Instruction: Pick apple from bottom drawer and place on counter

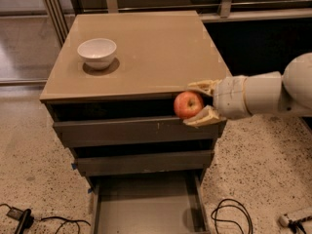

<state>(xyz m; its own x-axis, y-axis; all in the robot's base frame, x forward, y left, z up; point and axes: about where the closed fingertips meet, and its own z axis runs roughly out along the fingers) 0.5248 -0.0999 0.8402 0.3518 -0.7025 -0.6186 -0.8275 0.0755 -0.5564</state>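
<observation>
In the camera view, one apple (188, 105), one white bowl (97, 52), one cabinet with three drawers, and one gripper (194, 104) on a pale arm (263, 94) are counted. The apple is clasped between the gripper's two fingers (203, 86), one above it and one below. It is held in the air at the cabinet's right front corner, just under the counter (156, 43) edge and level with the top drawer (131, 130). The arm is extended in from the right.

The bowl is set upright on the counter's left rear part, well apart from the apple. The top and middle drawer (141, 162) are seen pushed in. The bottom drawer (146, 211) is pulled out, and its flat grey floor is exposed.

The counter is seen as a glossy tan top. The floor (29, 155) is speckled. Two cables are laid on it, one at the lower left (29, 221) and one coiled at the lower right (231, 216). Wooden and metal rails are seen behind the cabinet.
</observation>
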